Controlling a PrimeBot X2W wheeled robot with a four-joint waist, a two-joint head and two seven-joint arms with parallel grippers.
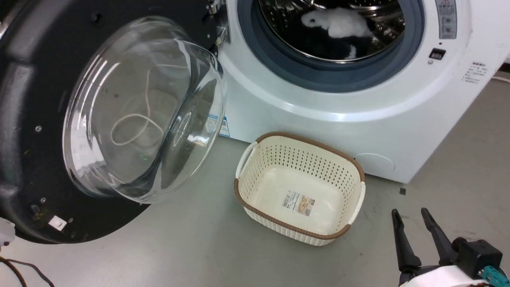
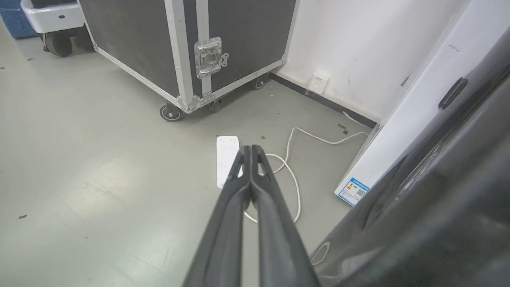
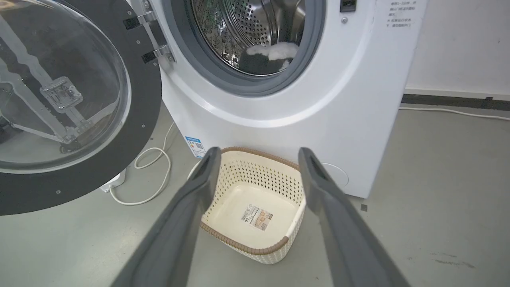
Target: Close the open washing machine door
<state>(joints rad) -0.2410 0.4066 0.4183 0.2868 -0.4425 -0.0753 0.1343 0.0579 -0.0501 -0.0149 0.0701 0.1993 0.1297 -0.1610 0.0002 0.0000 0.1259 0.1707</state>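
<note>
The washing machine door (image 1: 24, 119) stands swung wide open at the left, its black rim around a bulging clear glass bowl (image 1: 139, 111), hinged to the white front-loader (image 1: 318, 115). The right wrist view shows the door (image 3: 135, 131) at the left and the steel drum (image 3: 247, 28) with a black and white item inside. My right gripper (image 1: 410, 214) hovers open at the lower right, well above the floor. In the left wrist view my left gripper (image 2: 251, 148) is shut on nothing, on the outer side of the door (image 2: 438, 207), whose dark face lies to its right.
A cream perforated basket (image 1: 255, 183) with a brown rim sits empty on the floor before the machine. A white power strip (image 2: 226, 159) and cable (image 2: 314, 137) lie on the grey floor behind the door. A black wheeled flight case (image 2: 159, 40) stands farther back.
</note>
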